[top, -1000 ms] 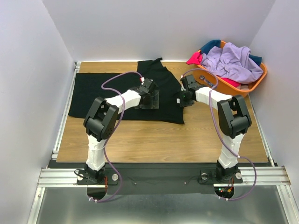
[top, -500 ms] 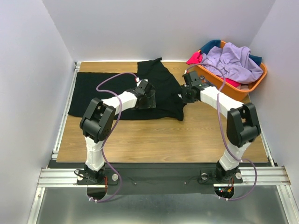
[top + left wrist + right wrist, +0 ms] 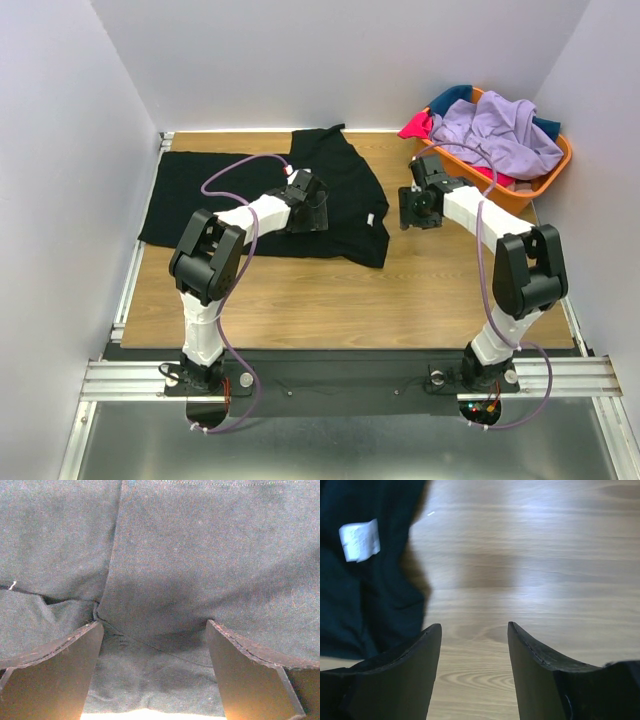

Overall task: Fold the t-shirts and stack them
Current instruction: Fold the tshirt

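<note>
The top camera looks steeply down on the whole worktop [image 3: 330, 290]; the left wrist camera sits close above its black t-shirt [image 3: 180, 195], shared by all, and the right one above bare wood beside it.

Wooden table [image 3: 320, 300], pale walls [image 3: 330, 60] on three sides, aluminium rail [image 3: 125, 378] along near edge.

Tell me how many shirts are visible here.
4: black shirt on the table; lavender shirt, pink-red shirt and teal shirt piled in the orange basket. Others may be hidden underneath.

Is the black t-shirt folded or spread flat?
Partly folded: the black t-shirt has its right part doubled over, white label exposed; the rest lies flat.
</note>
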